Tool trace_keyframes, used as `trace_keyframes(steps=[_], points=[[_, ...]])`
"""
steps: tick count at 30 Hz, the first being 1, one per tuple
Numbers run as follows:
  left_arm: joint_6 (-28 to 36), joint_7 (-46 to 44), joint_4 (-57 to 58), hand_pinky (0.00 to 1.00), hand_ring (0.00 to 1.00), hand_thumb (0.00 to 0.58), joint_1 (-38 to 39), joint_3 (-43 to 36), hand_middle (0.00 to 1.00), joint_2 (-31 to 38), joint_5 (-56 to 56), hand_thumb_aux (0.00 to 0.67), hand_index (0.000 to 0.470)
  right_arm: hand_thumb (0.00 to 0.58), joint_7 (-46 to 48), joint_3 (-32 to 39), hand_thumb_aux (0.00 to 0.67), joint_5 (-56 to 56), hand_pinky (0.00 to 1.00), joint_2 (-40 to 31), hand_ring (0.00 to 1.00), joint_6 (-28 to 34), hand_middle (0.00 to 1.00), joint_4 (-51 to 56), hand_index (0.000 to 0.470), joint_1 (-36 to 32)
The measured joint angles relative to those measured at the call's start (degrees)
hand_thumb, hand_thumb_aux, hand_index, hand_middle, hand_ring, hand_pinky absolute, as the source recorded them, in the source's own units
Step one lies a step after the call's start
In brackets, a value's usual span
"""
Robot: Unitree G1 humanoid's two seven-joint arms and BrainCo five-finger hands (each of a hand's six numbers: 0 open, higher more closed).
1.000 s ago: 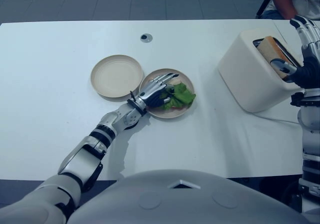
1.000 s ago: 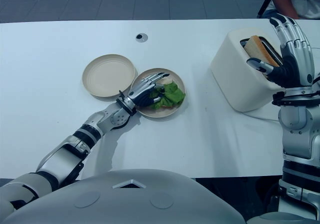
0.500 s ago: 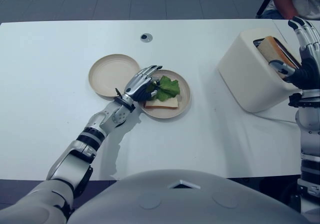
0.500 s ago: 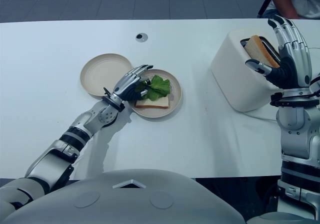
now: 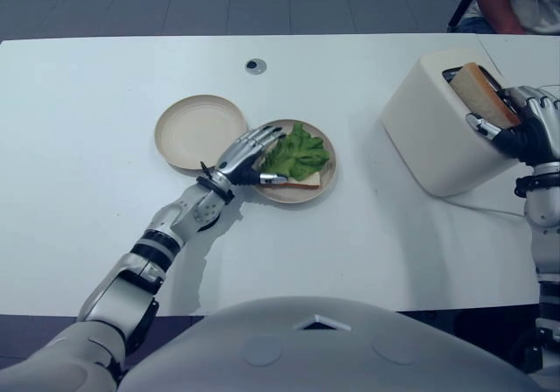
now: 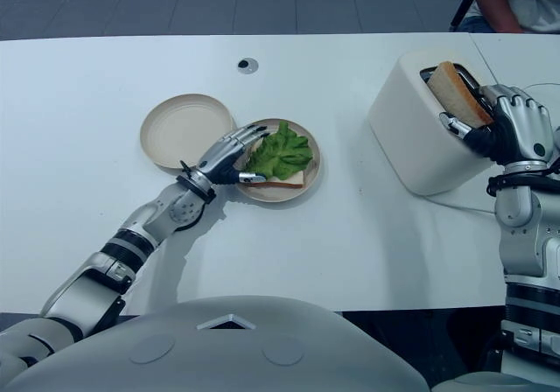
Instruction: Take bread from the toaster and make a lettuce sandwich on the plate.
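A tan plate (image 5: pixel 323 178) in the middle of the white table holds a bread slice (image 5: pixel 305 183) with a green lettuce leaf (image 5: pixel 297 153) lying on top. My left hand (image 5: pixel 244 158) rests at the plate's left rim, fingers spread and holding nothing, fingertips just beside the lettuce. At the right, a white toaster (image 5: pixel 429 129) has a browned bread slice (image 5: pixel 480 91) sticking up from its slot. My right hand (image 6: pixel 514 129) is at the toaster's top, its fingers still open, closing on that slice.
An empty tan plate (image 5: pixel 200 131) touches the sandwich plate on its left. A small black grommet (image 5: pixel 255 65) sits in the table further back. The toaster's cable (image 5: pixel 490 206) trails along the table's right edge.
My left hand laid the lettuce on the bread, let go and drew back to the plate's left rim. My right hand came down and began closing its fingers on the toaster's bread slice.
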Motion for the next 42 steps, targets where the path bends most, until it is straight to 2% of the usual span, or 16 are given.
trace_keyframes(steps=[3, 6, 8, 10, 11, 15, 18, 22, 25, 26, 27, 29, 33, 34, 37, 42], points=[[0.74, 2.80, -6.78, 0.00, 0.00, 0.000, 2.04, 3.69, 0.00, 0.34, -0.35, 0.000, 0.000, 0.580, -5.11, -2.43, 0.670, 3.36, 1.00, 1.08, 1.00, -3.26, 1.00, -3.11, 0.470, -3.53], [1.01, 6.60, -12.75, 0.00, 0.00, 0.000, 5.29, 8.17, 0.00, 1.06, -0.59, 0.000, 0.000, 0.580, -9.64, -4.55, 0.670, 12.99, 1.00, 3.82, 1.00, -10.78, 1.00, -10.55, 0.470, -9.41], [-0.12, 9.22, -15.26, 0.00, 0.00, 0.000, 6.41, 10.15, 0.00, 1.14, -0.62, 0.000, 0.000, 0.580, -4.18, 2.25, 0.670, 22.61, 1.00, 5.40, 1.00, -14.60, 1.00, -14.35, 0.470, -12.62], [-3.79, 12.97, -18.18, 0.00, 0.00, 0.000, 7.06, 11.52, 0.00, 0.99, -0.63, 0.000, 0.000, 0.580, 7.80, 14.83, 0.670, 32.76, 1.00, 8.90, 1.00, -14.79, 1.00, -12.94, 0.470, -14.37], [-5.45, 14.23, -19.31, 0.00, 0.00, 0.000, 7.67, 12.37, 0.00, 0.96, -0.69, 0.000, 0.000, 0.580, 12.25, 18.42, 0.670, 35.99, 1.00, 9.73, 1.00, -14.09, 1.00, -11.14, 0.470, -15.15], [-12.63, 18.81, -24.85, 0.00, 0.00, 0.000, 9.63, 15.36, 0.00, 1.00, -0.86, 0.000, 0.000, 0.580, 31.60, 28.79, 0.670, 45.67, 1.00, 14.03, 1.00, -11.95, 1.00, 5.07, 0.470, -19.50], [-15.67, 17.82, -24.41, 0.00, 0.00, 0.000, 9.97, 14.52, 0.00, 1.38, 0.13, 0.000, 0.000, 0.580, 39.71, 32.39, 0.670, 46.42, 1.00, 18.93, 1.00, -10.85, 1.00, 21.99, 0.470, -23.45], [-17.82, 12.31, -18.74, 0.00, 0.00, 0.000, 8.30, 6.70, 0.00, 1.61, 6.67, 0.000, 0.000, 0.580, 38.84, 33.46, 0.670, 41.93, 1.00, 24.35, 1.00, -14.06, 1.00, 38.08, 0.470, -29.06], [-18.62, 8.17, -13.00, 0.00, 0.00, 0.000, 6.20, 0.28, 0.00, 1.28, 10.87, 0.000, 0.000, 0.580, 36.28, 33.45, 0.670, 39.14, 1.00, 27.04, 1.00, -17.05, 1.00, 45.85, 0.470, -32.41], [-18.86, 7.27, -11.38, 0.00, 0.00, 0.053, 5.74, -1.16, 0.00, 1.10, 11.46, 0.032, 0.022, 0.580, 35.92, 33.32, 0.670, 38.79, 1.00, 27.38, 1.00, -17.82, 1.00, 47.06, 0.470, -32.98], [-19.18, 6.07, -9.10, 0.00, 0.00, 0.062, 5.02, -3.03, 0.00, 0.93, 11.95, 0.037, 0.026, 0.580, 35.56, 32.76, 0.670, 38.68, 1.00, 27.81, 1.00, -18.42, 1.00, 48.44, 0.470, -33.68], [-19.71, 5.17, -5.32, 0.00, 0.00, 0.027, 3.75, -5.26, 0.00, 0.80, 12.34, 0.016, 0.011, 0.580, 35.72, 31.29, 0.670, 38.82, 1.00, 28.15, 1.00, -18.98, 1.00, 49.82, 0.470, -34.53], [-20.45, 5.74, 0.35, 0.00, 0.00, 0.071, 0.86, -7.14, 0.00, 0.53, 12.49, 0.042, 0.029, 0.580, 40.09, 29.63, 0.670, 40.63, 1.00, 28.40, 1.00, -18.63, 1.00, 50.18, 0.470, -34.89], [-20.64, 6.14, 0.70, 0.00, 0.00, 0.058, 0.54, -7.34, 0.00, 0.51, 12.48, 0.034, 0.024, 0.580, 41.65, 29.12, 0.670, 41.75, 1.00, 28.38, 1.00, -17.96, 1.00, 49.46, 0.470, -34.72], [-21.09, 7.23, 0.59, 0.00, 0.00, 0.071, 0.09, -7.44, 0.00, 0.55, 12.41, 0.042, 0.029, 0.580, 45.65, 27.43, 0.670, 44.43, 1.00, 28.23, 1.00, -15.97, 1.00, 45.45, 0.470, -34.00], [-20.96, 8.24, -1.84, 0.00, 0.00, 0.040, 0.07, -7.34, 0.00, 1.18, 12.49, 0.024, 0.017, 0.580, 42.69, 24.32, 0.670, 44.67, 1.00, 27.43, 1.00, -14.97, 1.00, 44.28, 0.470, -35.64]])
